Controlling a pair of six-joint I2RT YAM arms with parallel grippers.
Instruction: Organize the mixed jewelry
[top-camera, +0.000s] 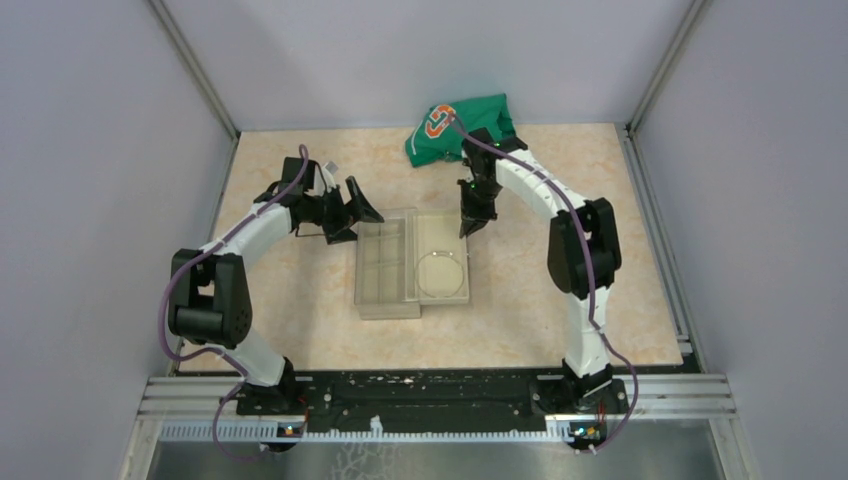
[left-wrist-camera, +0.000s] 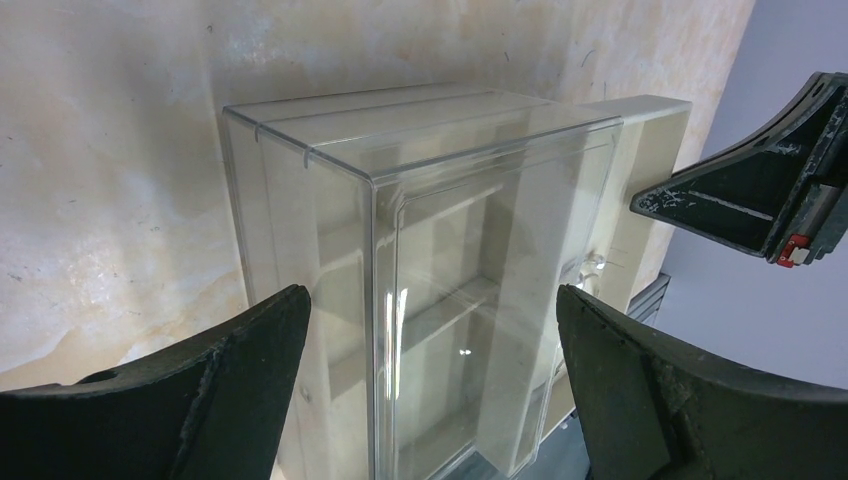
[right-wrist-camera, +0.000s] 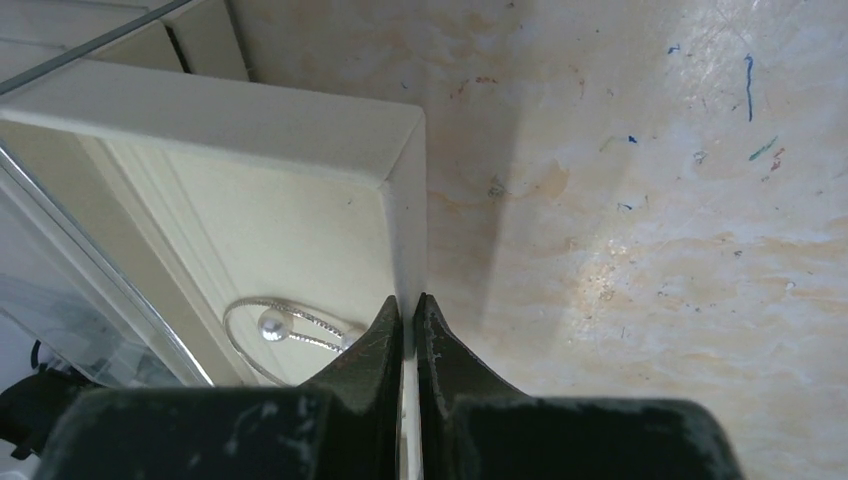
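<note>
From above, the wire hoop lies inside the right beige tray. Left wrist: the left pincer gapes wide and empty before the clear box. Right wrist: the right pincer is clamped tight on the tray's wall.

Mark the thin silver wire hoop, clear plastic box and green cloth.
thin silver wire hoop (right-wrist-camera: 305, 314): right wrist view, upper strand.
clear plastic box (left-wrist-camera: 440, 260): left wrist view, front wall.
green cloth (top-camera: 478, 118): top view, plain middle.
</note>
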